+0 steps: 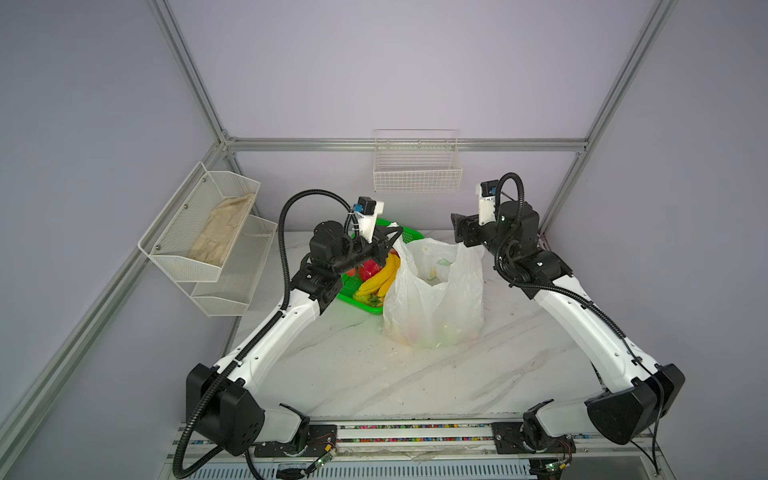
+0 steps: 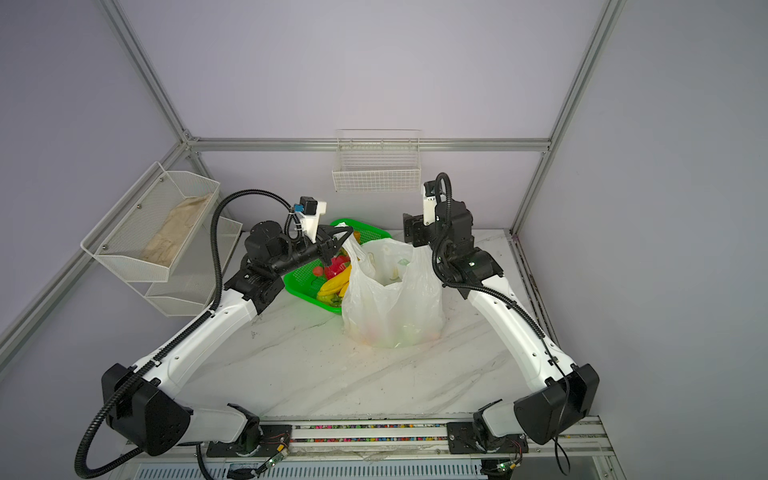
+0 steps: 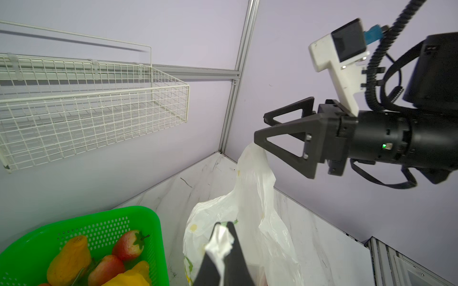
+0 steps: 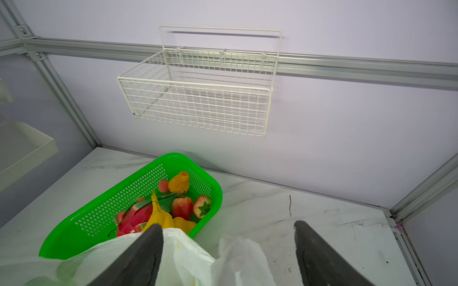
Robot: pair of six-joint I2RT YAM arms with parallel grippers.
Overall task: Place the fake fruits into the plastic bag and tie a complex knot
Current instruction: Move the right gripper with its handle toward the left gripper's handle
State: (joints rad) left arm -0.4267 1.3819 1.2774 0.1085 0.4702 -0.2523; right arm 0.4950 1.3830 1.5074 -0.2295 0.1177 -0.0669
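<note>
Fake fruits (image 1: 376,276) (glossy, hard, likely light) lie in the green basket (image 1: 410,236) at left, some showing faintly through the plastic bag (image 1: 432,307) beside it on the table (image 1: 374,374); the left gripper (image 3: 222,230) pinches one thin, slippery handle (image 3: 219,241); the right gripper (image 3: 262,126) gapes wide, the other handle loose between its jaws; such film is best gripped bunched.

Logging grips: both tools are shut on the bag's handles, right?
Only the left tool is shut on a handle of the plastic bag. The right tool is open: the right wrist view shows its jaws wide apart around a handle.
</note>
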